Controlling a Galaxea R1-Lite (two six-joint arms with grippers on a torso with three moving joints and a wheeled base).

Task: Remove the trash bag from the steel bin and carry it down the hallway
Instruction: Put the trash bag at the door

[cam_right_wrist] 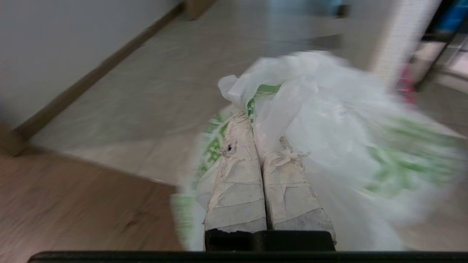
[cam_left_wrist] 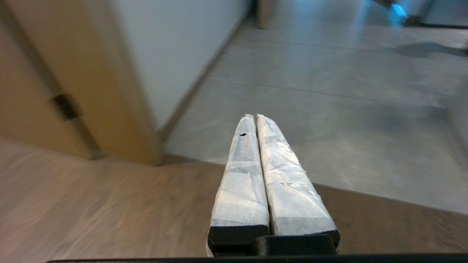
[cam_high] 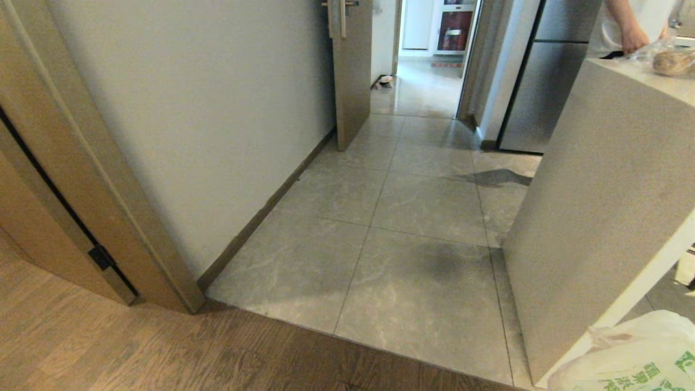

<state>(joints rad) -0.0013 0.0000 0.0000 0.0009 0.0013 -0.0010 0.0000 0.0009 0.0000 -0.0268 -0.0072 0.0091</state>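
The trash bag [cam_right_wrist: 321, 120], thin white plastic with green print, hangs from my right gripper [cam_right_wrist: 256, 122], which is shut on a pinch of its top. Its bulge also shows at the lower right corner of the head view as the trash bag [cam_high: 635, 353]. My left gripper [cam_left_wrist: 255, 117] is shut with nothing between its taped fingers, held over the seam between wood floor and tiles. The hallway [cam_high: 412, 201] of glossy grey tiles runs ahead between a white wall and a counter. The steel bin is out of view.
A brown door frame [cam_high: 92, 179] stands at the left and an open door leaf [cam_high: 352, 70] juts into the passage further on. A grey counter block [cam_high: 602, 206] narrows the right side. A fridge [cam_high: 548, 81] and a person's arm [cam_high: 624, 27] lie beyond it.
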